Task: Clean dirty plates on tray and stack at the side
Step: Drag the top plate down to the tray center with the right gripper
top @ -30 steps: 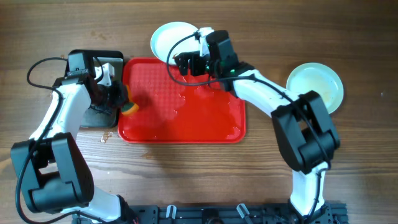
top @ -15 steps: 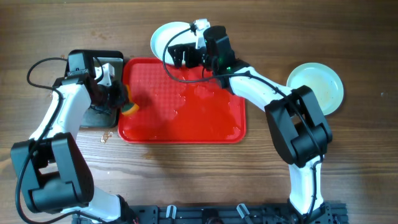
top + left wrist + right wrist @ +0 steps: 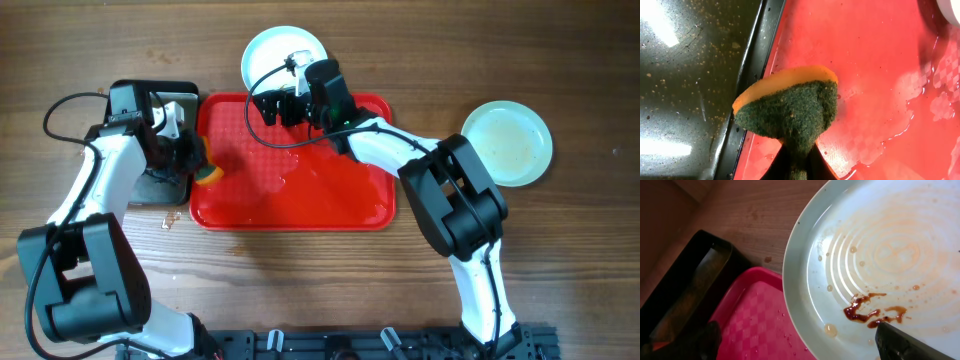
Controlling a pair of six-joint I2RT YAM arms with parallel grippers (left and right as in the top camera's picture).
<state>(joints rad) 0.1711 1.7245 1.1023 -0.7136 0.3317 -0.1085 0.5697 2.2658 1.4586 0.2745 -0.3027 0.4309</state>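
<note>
Shift: right gripper (image 3: 272, 103) has swung left along the tray (image 3: 300, 195) to the smeared plate (image 3: 285, 50) at its far rim; its jaws are wide open. Left gripper (image 3: 792, 162) stays clamped on the sponge (image 3: 790, 110). Scrubbing looks not yet begun.

The left arm (image 3: 95, 190) bends in from the left side, wrist turned inward, with the left gripper (image 3: 197, 166) pinched tight on a sponge (image 3: 790, 112). The right arm (image 3: 400, 150) reaches far across to the left, and the right gripper (image 3: 270, 102) is wide open at a plate's rim, one dark finger (image 3: 905, 340) showing.
</note>
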